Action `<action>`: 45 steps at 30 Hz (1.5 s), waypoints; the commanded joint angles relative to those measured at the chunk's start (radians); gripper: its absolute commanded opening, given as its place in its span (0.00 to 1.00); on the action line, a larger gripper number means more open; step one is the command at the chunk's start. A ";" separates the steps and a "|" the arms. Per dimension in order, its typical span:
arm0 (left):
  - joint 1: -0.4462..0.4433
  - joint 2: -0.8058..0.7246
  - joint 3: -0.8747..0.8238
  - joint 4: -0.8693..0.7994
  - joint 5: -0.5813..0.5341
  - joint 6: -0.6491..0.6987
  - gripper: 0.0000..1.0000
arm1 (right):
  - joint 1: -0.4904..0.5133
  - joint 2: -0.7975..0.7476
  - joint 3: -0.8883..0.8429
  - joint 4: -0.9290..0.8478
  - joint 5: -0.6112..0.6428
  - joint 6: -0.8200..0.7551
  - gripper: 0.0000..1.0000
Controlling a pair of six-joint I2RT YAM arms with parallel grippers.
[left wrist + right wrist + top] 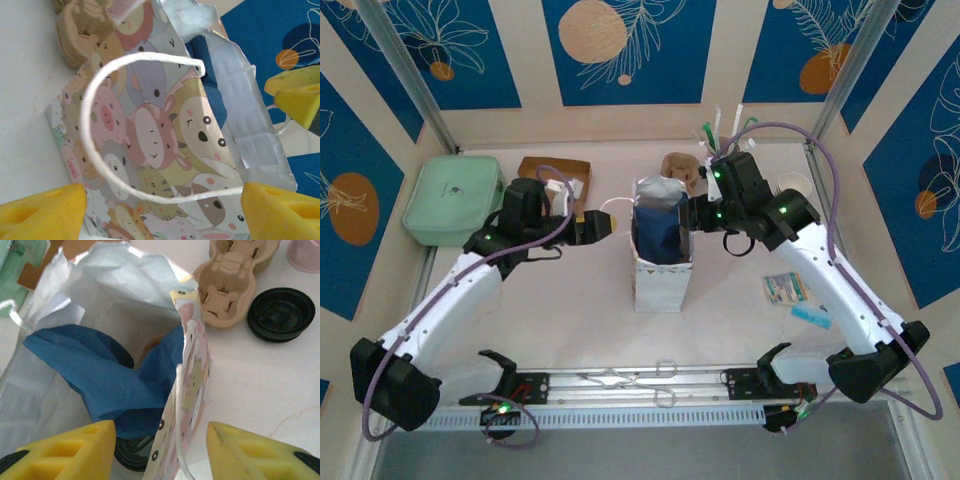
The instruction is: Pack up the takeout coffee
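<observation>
Takeout coffee [133, 458] inside the cartoon-animal printed paper bag [660, 280]; both sets of jaws apart.
Only its round black plastic lid shows, under crumpled blue tissue paper [100, 375], just below the right gripper [160, 435], whose jaws straddle the bag wall. The left gripper [162, 200] brackets the white cord handle [90, 115] without gripping it.

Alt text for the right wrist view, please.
An open cartoon-animal gift bag stuffed with blue tissue paper, seen from above, its printed wall between the spread yellow fingers of the right claw. On the white table beyond lie a pulp cup carrier and stacked black lids.
</observation>
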 commanded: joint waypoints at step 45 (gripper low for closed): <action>0.017 0.093 0.074 0.040 -0.019 0.017 0.63 | -0.055 0.112 0.071 0.055 -0.080 -0.003 0.30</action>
